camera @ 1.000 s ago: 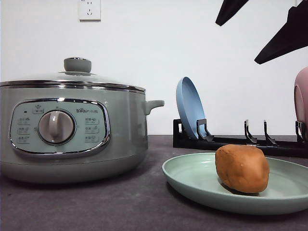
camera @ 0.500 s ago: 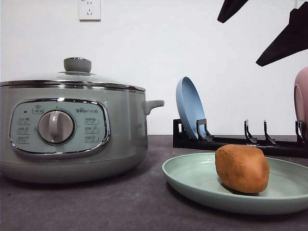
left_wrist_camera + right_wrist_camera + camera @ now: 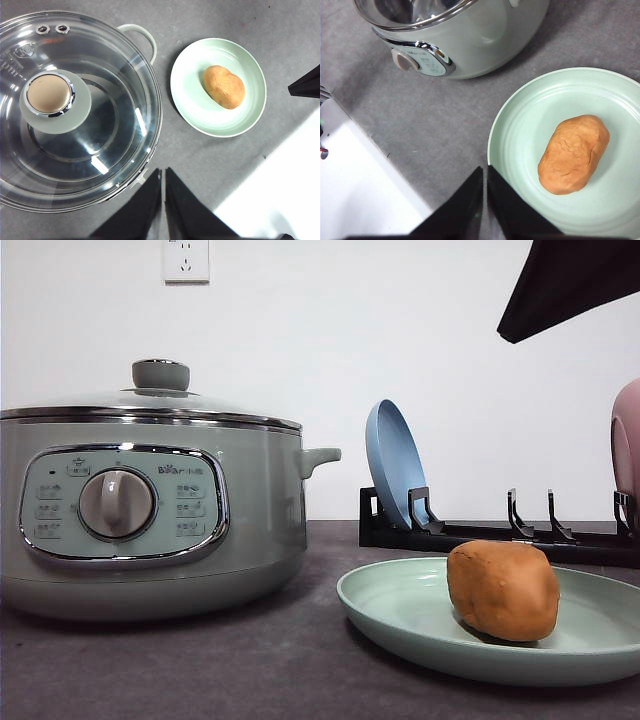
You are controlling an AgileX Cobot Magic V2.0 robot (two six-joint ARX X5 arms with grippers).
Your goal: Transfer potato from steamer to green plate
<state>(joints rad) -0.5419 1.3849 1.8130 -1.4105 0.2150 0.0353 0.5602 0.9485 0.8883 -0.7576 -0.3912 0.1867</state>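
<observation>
- Right gripper (image 3: pixel 484 200): fingers pressed together, nothing between them, poised high over the table edge of the green plate (image 3: pixel 520 125).
- Just beyond its tips, on the plate: the potato (image 3: pixel 574 154), lying flat and free. Long axis runs diagonally across the plate, one end pointing toward the fingertips, the other away.
- Further out past the plate: the steamer (image 3: pixel 470 50), dial panel facing this way.
- Left gripper (image 3: pixel 163 200): fingers likewise closed tight and empty, hanging above the steamer's near rim. Glass lid (image 3: pixel 100 145) is seated on the pot, knob (image 3: pixel 49 94) upright.
- From the left gripper the plate sits off to the side, well apart, with bare table between.
- Front view: potato (image 3: pixel 503 590) rests on the plate (image 3: pixel 400 615), beside the steamer (image 3: pixel 150 510); blue plate (image 3: pixel 392 465) stands in the rack (image 3: pixel 480 535) behind.
- Judgement: transfer looks complete; right arm is the nearer one should the potato need any adjusting.
</observation>
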